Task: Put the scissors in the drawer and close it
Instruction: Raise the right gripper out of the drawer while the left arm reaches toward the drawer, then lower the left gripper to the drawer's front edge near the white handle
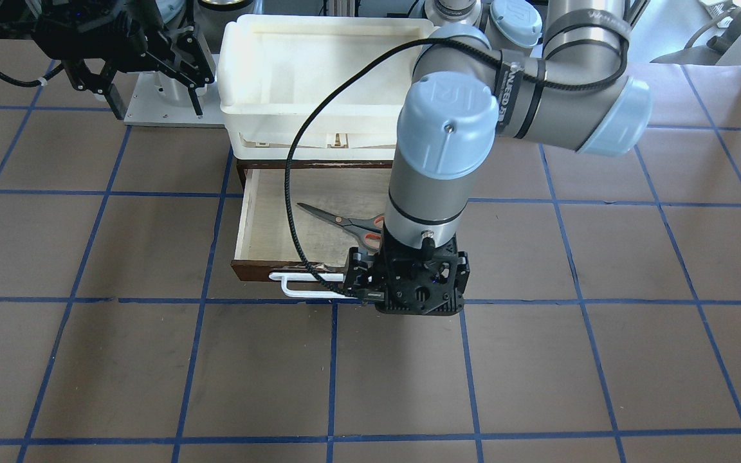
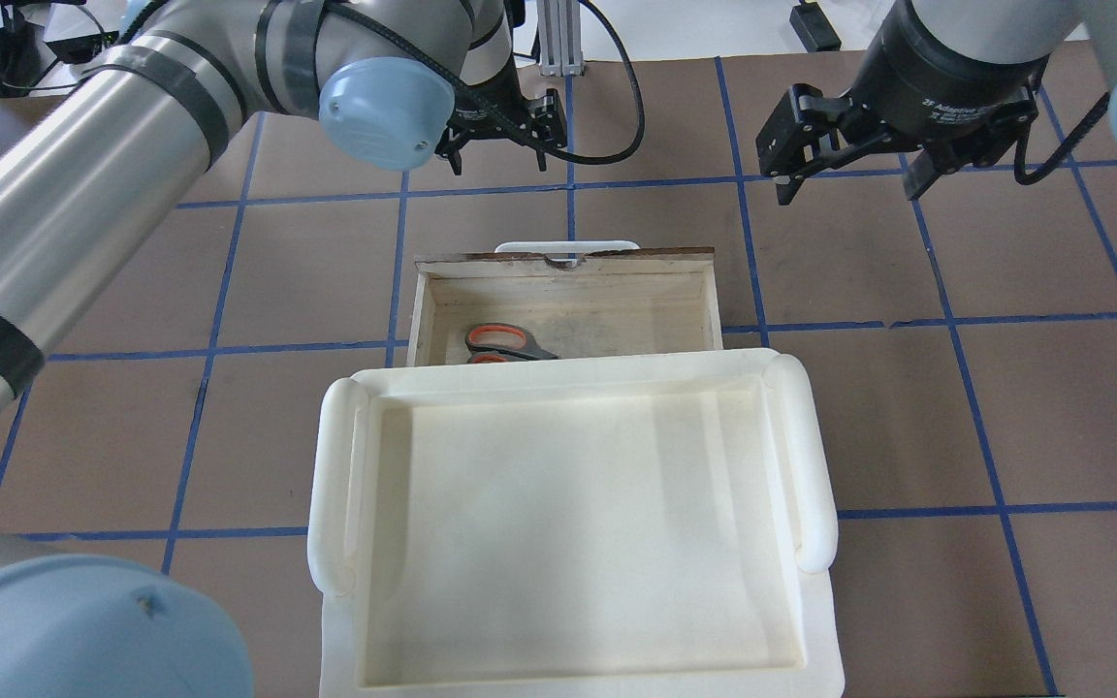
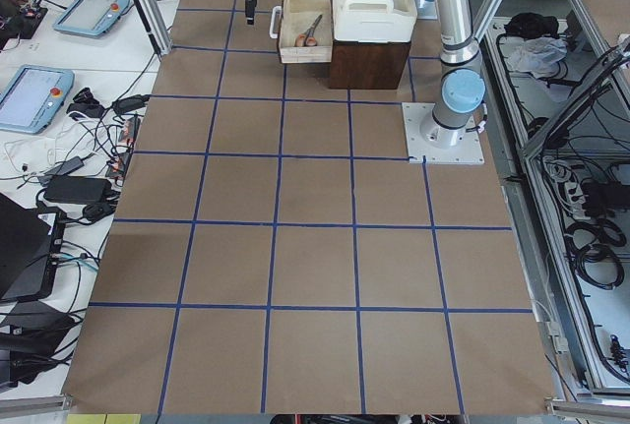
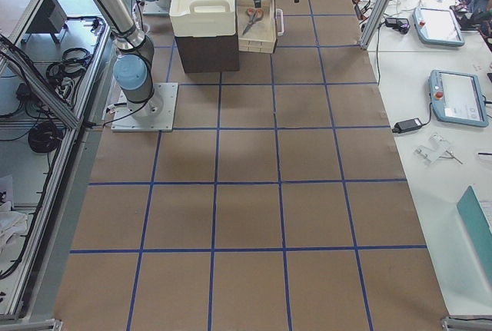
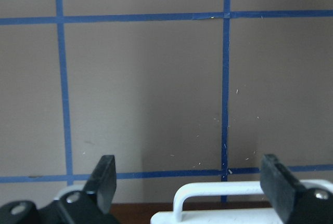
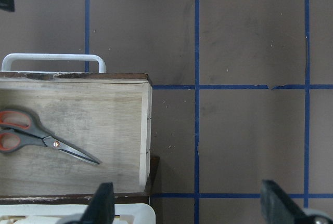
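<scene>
The scissors (image 1: 338, 222), grey handles lined orange-red, lie flat inside the open drawer (image 1: 245, 218), also seen from overhead (image 2: 505, 341) and in the right wrist view (image 6: 47, 141). The drawer's white bar handle (image 1: 300, 292) sticks out from its dark brown front (image 2: 617, 260). My left gripper (image 1: 409, 286) is open and empty, pointing down just outside the drawer front over the handle (image 5: 229, 190); its fingers (image 5: 104, 177) stand wide apart. My right gripper (image 2: 849, 184) is open and empty, hovering beside the drawer's side wall (image 6: 145, 130).
A large white plastic tray (image 2: 335, 485) sits on the cabinet above the drawer and hides the drawer's back part. The left arm's black cable (image 1: 290, 193) hangs over the drawer. Brown table with blue grid lines (image 1: 332, 373) lies all around.
</scene>
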